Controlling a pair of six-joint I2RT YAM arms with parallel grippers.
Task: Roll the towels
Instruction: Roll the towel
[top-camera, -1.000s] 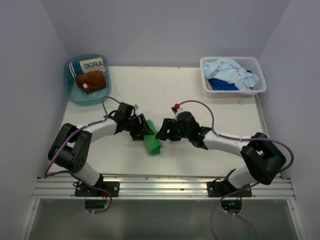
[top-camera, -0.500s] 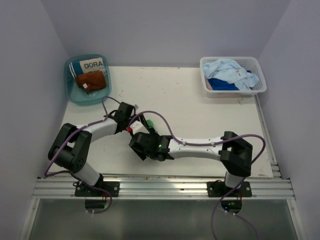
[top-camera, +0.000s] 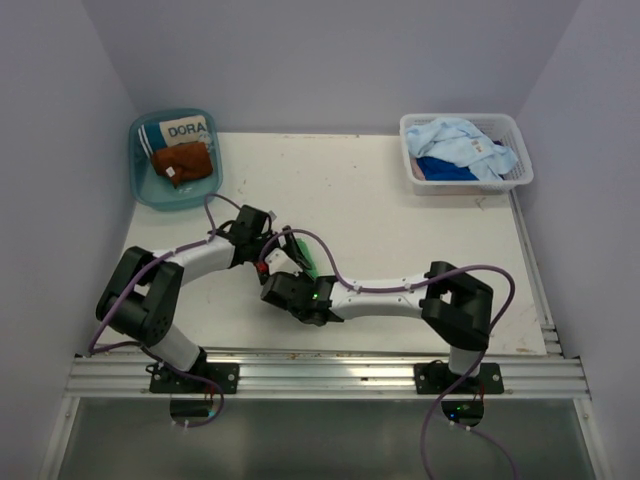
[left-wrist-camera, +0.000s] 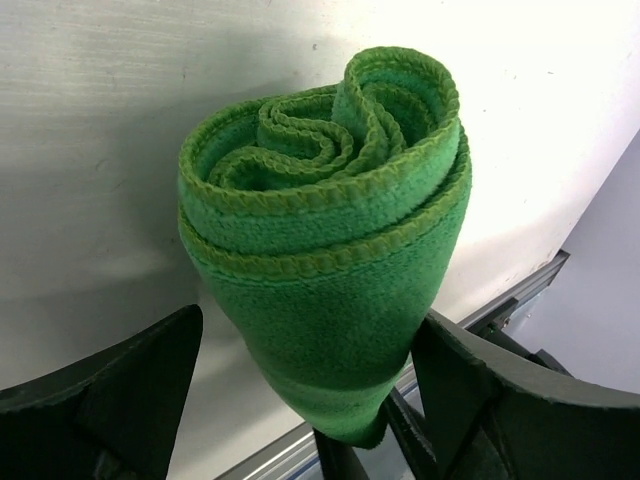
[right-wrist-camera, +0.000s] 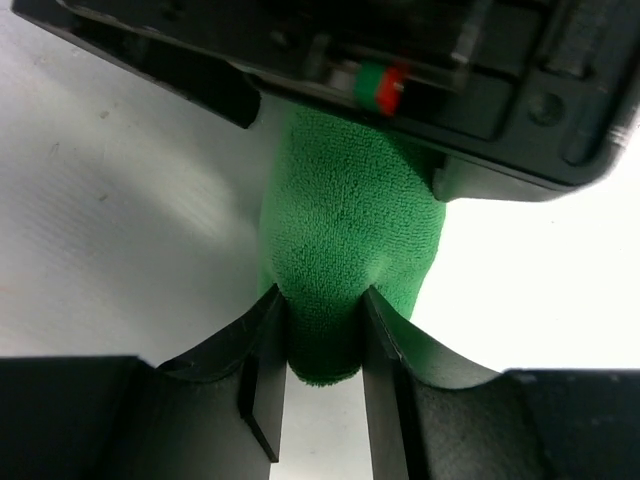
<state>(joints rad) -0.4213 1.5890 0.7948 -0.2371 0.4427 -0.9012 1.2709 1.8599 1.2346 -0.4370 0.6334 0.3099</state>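
Jaws of the right gripper (right-wrist-camera: 325, 330) pinch the end of the green towel (left-wrist-camera: 330, 200), rolled tight near the centre of the table (top-camera: 400, 200), the left gripper (left-wrist-camera: 305, 335) splayed around it; the light blue towel (top-camera: 460, 138) and dark blue towel (top-camera: 443, 168) at 1 o'clock lie unrolled.

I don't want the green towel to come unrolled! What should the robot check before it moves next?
1. Green towel rolled up: ok, the spiral shows at its end.
2. Right gripper holding it: ok, shut on one end of the roll.
3. Left gripper holding it: not ok, it is open, with one finger off the roll.
4. Roll lifted off the table: cannot tell.
5. Room in the teal tub: ok, there looks to be bare floor in front of the rust-brown towel.
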